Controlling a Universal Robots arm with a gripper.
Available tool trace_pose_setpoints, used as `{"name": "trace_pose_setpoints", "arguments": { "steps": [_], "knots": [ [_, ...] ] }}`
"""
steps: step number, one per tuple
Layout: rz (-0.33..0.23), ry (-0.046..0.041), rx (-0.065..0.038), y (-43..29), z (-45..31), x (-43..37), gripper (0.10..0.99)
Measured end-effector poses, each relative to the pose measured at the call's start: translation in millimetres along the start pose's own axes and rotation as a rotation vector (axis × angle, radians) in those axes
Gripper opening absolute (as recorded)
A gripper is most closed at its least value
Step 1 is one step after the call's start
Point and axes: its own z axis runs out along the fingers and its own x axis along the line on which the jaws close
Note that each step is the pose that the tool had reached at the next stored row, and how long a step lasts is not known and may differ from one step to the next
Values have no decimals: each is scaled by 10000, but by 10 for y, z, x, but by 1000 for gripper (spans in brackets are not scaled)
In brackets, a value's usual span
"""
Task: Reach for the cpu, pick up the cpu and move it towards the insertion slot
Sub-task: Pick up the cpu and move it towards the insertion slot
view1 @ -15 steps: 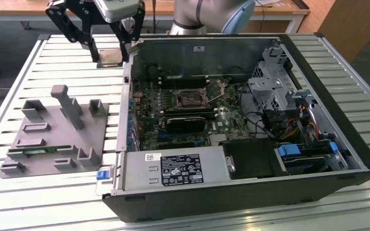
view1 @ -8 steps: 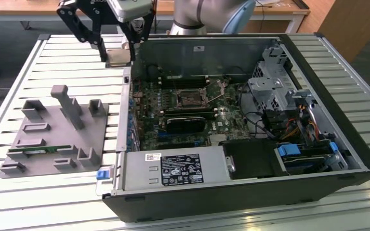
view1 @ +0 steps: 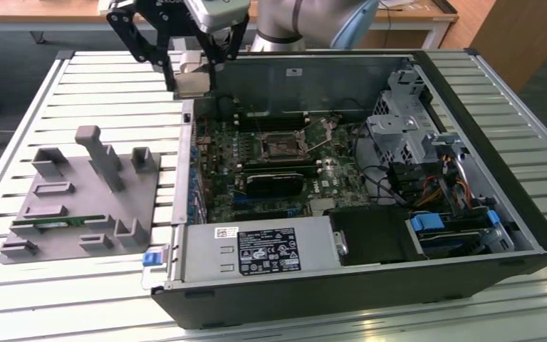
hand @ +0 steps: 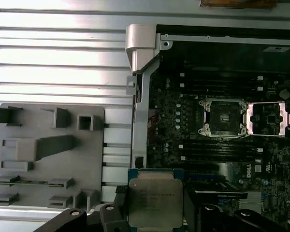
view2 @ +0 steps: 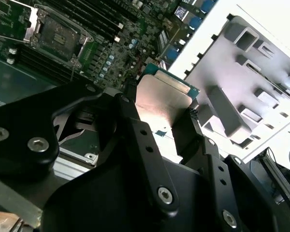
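Note:
My gripper (view1: 193,80) hangs above the far corner of the open computer case, on the exterior view's left, and is shut on the cpu (view1: 191,70). The cpu (hand: 154,203) is a flat square chip with a silvery top and a green rim, and black fingers (hand: 120,199) press on two opposite sides of it. It shows between the fingers in both wrist views (view2: 163,96). The insertion slot (view1: 281,146) lies on the green board inside the case, a dark square socket (hand: 225,117) with its metal frame flipped open beside it. The cpu is held high and off to one side of the slot (view2: 58,34).
A grey fixture plate (view1: 83,206) with upright blocks lies on the slatted table (view1: 112,92) at the exterior view's left and holds a green memory stick (view1: 60,222). Inside the case are a black card (view1: 273,184), a power supply (view1: 254,249) and a drive cage (view1: 407,135).

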Motion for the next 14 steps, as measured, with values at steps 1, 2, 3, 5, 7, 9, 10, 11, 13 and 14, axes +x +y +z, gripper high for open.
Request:
{"name": "trace_pose_setpoints", "arguments": {
  "steps": [1, 2, 3, 5, 7, 9, 10, 11, 13, 14],
  "knots": [
    [-1, 0, 0, -1, 0, -26, 541],
    [0, 0, 0, -1, -1, -55, 541],
    [0, 0, 0, -1, -1, -84, 541],
    [1, 0, 0, 4, -2, -149, 541],
    [-1, -1, -1, 23, -1, -220, 541],
    [0, 0, 0, 51, -1, -280, 541],
    [0, 0, -1, 67, 0, -307, 541],
    [1, 0, 1, 84, 0, -332, 541],
    [0, 0, 0, 141, 2, -408, 541],
    [0, -1, -1, 182, 4, -457, 541]
  ]
}}
